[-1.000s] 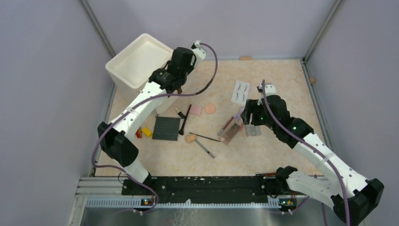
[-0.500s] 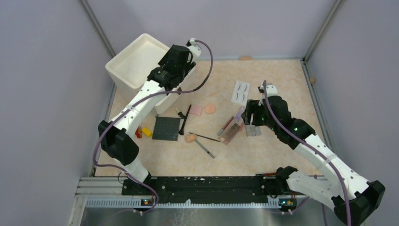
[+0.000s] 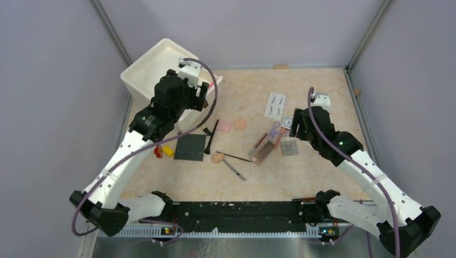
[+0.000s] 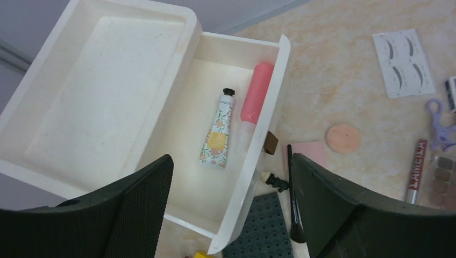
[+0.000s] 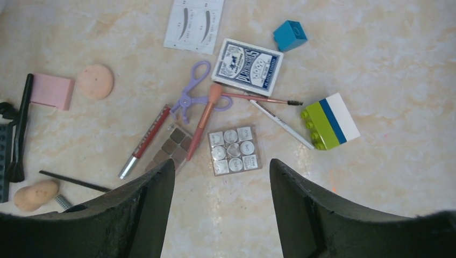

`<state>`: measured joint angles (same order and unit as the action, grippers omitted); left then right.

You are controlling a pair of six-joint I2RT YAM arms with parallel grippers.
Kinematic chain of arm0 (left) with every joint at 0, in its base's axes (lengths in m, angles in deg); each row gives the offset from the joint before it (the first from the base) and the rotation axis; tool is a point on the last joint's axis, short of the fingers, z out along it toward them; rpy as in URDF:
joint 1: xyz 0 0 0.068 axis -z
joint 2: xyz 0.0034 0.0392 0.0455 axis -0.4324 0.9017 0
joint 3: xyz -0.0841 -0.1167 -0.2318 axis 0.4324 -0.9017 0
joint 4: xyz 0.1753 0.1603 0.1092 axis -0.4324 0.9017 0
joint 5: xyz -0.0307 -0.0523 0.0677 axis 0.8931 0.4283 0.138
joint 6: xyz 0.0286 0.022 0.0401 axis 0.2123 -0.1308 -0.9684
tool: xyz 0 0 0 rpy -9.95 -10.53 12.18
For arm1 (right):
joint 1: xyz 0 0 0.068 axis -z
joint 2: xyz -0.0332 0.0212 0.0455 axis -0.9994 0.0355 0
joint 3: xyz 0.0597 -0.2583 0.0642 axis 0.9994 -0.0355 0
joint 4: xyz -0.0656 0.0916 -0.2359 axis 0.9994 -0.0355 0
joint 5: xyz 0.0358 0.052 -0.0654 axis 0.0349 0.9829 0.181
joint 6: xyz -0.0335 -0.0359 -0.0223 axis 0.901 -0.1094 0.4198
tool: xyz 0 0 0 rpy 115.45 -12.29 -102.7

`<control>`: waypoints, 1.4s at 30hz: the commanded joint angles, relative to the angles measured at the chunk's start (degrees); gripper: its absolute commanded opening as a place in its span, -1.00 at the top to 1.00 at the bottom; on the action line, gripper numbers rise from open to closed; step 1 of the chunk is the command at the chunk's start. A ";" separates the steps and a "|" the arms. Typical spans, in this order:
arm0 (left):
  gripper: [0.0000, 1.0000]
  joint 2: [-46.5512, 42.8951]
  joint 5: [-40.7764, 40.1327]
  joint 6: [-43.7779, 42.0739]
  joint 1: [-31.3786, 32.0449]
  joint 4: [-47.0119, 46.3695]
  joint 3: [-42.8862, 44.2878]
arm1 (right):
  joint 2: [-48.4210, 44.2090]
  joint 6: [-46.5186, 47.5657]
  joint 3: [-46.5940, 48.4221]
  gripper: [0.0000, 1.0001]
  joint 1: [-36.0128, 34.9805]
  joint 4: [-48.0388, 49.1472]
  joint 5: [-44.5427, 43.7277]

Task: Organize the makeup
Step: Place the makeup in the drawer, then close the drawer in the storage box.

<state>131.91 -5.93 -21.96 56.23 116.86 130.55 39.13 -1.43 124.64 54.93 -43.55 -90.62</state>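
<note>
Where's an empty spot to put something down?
The big compartment of the white tray is bare. So is the table between the tray and the eyelash card. It's crowded around the brown palette, purple scissors and playing cards.

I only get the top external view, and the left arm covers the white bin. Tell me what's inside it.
Observer: In the left wrist view, a floral-printed white tube with a black cap and a pink plastic tube lie side by side in the narrow compartment of the white plastic bin.
Operator: Report the left end effector.
Observer: The left end effector is open above that compartment and holds nothing.
Operator: Now list what the right arm hides.
Observer: The right wrist view shows a blue-and-white playing-card box, a small blue toy brick and a green, blue and white stacked brick on the table.
</note>
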 commanded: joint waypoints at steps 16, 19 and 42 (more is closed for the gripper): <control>-0.77 -19.79 -4.11 10.86 0.04 -9.63 -23.11 | 5.02 -6.45 9.51 -0.29 6.36 -8.06 -10.20; -0.77 -21.26 -5.39 10.00 -0.03 -10.52 -24.36 | 6.70 -6.21 11.50 -0.29 6.76 -11.40 -14.28; -0.85 -30.44 -13.09 11.82 -1.27 -13.67 -28.87 | 21.74 -8.03 3.22 -0.19 -3.67 26.84 13.30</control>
<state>103.43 -16.07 -11.56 55.27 107.68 102.46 55.76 -7.69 126.24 58.67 -29.54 -78.64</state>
